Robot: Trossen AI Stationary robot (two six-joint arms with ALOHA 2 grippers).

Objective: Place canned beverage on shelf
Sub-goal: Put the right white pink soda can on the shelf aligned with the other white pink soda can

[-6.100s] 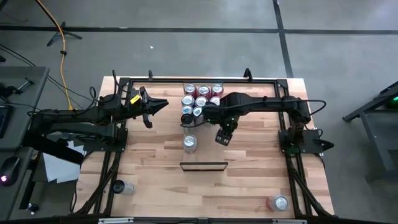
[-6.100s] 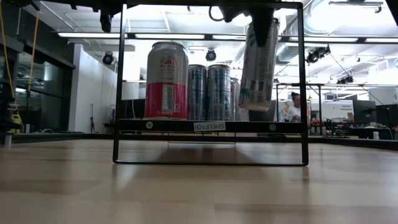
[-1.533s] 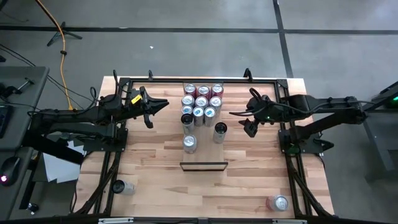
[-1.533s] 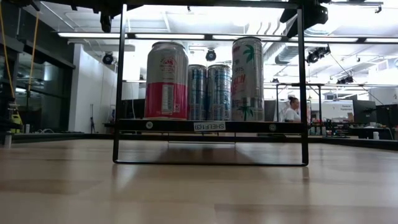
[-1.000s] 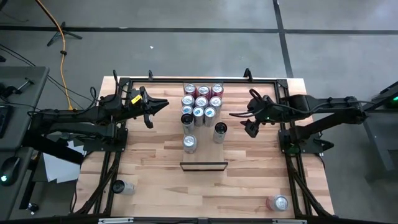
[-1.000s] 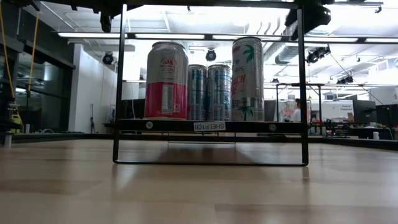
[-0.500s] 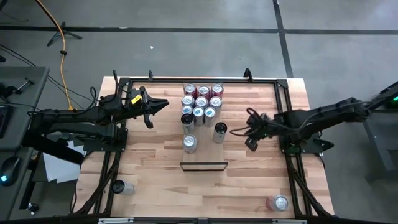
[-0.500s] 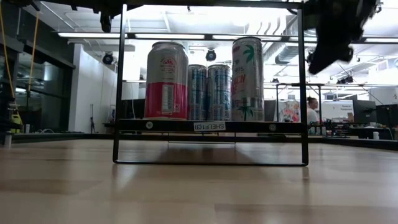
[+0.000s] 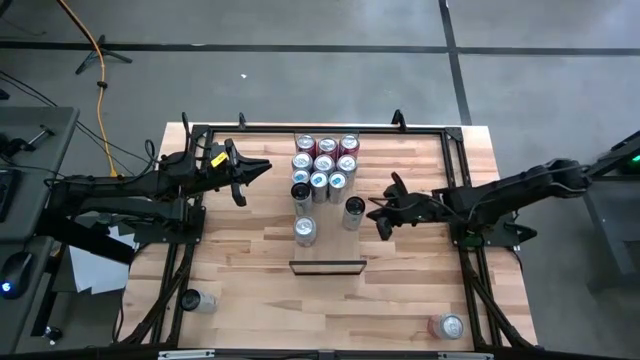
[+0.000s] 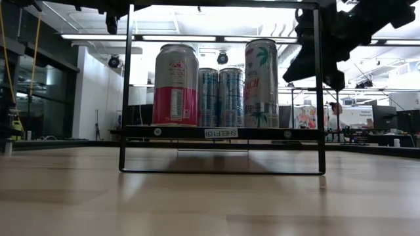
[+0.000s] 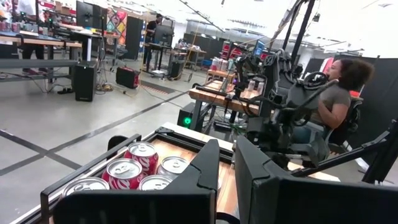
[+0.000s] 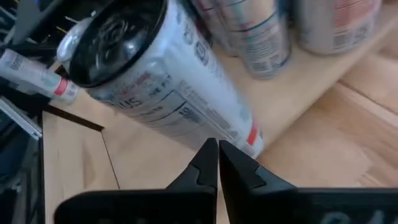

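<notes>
High view: tall can (image 9: 353, 211) upright, just in front of the can cluster (image 9: 324, 163); right claw (image 9: 383, 219) clenched, empty, just beside it; left claw (image 9: 245, 172) clenched, idle at the left; shelf outline hard to tell from the surface (image 9: 250, 240)

Low view: can base hidden behind a dark labelled bar (image 10: 222, 132); right claw only a silhouette

Left wrist view: tall can not visible

Right wrist view: can on the shelf (image 12: 298, 106); probably thin-walled, smooth, slippery, tippy; best gripped mid-body across the sides
</notes>
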